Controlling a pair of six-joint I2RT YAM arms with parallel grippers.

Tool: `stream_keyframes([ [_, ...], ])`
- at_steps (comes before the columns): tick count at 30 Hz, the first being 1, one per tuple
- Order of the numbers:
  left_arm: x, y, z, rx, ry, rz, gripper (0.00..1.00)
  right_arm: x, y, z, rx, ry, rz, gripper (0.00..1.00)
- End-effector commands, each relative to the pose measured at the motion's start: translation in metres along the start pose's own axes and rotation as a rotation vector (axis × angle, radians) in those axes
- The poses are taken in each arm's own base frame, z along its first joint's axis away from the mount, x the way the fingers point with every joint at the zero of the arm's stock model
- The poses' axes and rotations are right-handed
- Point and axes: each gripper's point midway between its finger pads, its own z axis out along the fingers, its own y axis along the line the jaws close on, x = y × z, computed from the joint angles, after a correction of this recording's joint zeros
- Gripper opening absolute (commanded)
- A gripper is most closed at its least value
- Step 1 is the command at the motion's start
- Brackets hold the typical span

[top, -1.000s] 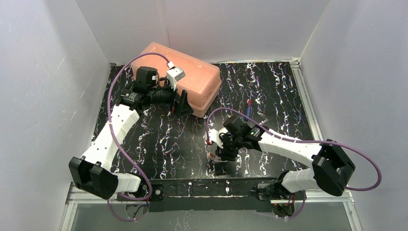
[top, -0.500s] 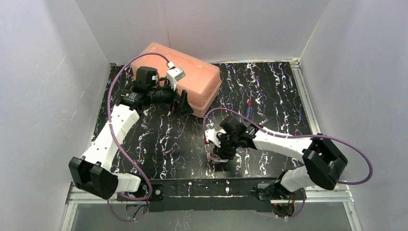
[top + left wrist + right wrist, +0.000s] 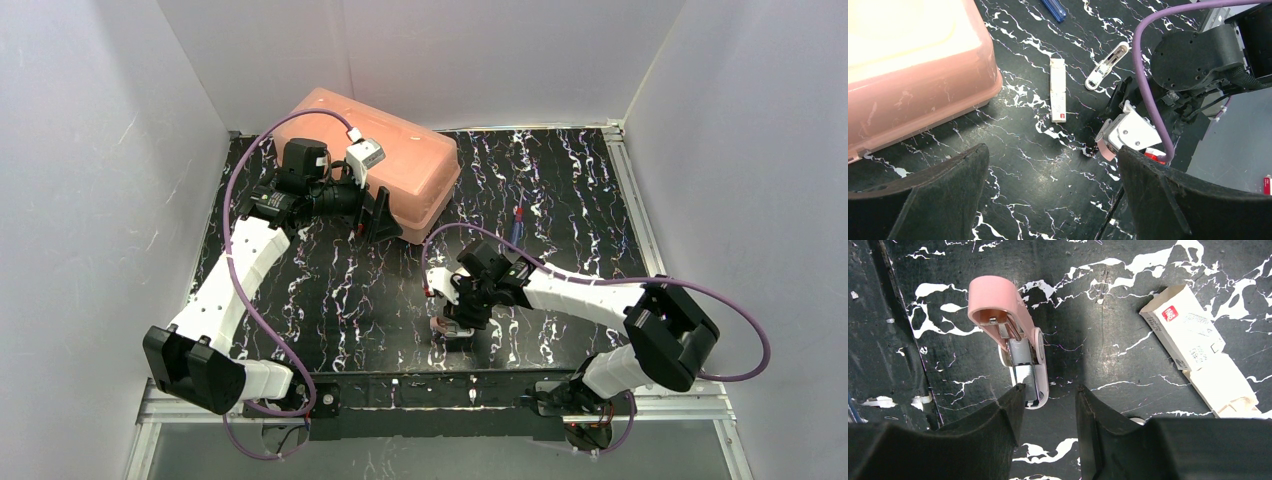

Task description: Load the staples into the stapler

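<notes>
A pink stapler lies opened flat on the black marbled table, its metal magazine showing. It also shows in the top view and the left wrist view. A white staple box with a red mark lies to its right, and shows in the left wrist view. My right gripper hovers just over the stapler's magazine end, jaws partly open and empty, its left finger over the stapler's tip. My left gripper is wide open and empty, held beside the pink tub.
A large pink plastic tub stands at the back left. A blue and red screwdriver lies at the back right. A white and metal oblong piece lies near the staple box. The table's front rail is close to the stapler.
My right arm has shifted slightly left, its elbow swinging in, and its gripper has settled a little closer over the stapler. The left arm has not moved.
</notes>
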Motion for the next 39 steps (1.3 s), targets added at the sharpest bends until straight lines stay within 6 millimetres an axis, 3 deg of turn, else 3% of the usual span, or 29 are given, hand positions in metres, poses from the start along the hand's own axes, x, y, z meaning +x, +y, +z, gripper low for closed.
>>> stream_keyframes([
  [1,-0.006,-0.007,-0.01,0.01,-0.03,0.027,0.98,-0.008,-0.008,0.0,0.018,-0.012,0.0,0.48],
  [14,-0.006,-0.005,-0.01,-0.002,-0.029,0.032,0.99,-0.019,-0.007,-0.011,0.007,-0.064,-0.008,0.48],
  [21,0.001,0.003,-0.011,-0.05,-0.016,0.048,0.99,-0.024,0.01,-0.024,-0.068,-0.143,-0.089,0.54],
  [31,0.017,0.014,-0.01,-0.092,-0.005,0.09,0.99,0.002,0.014,-0.006,-0.107,-0.063,-0.09,0.55],
  [39,0.029,0.015,-0.012,-0.1,0.003,0.111,0.99,0.008,0.014,0.005,-0.115,-0.032,-0.08,0.54],
])
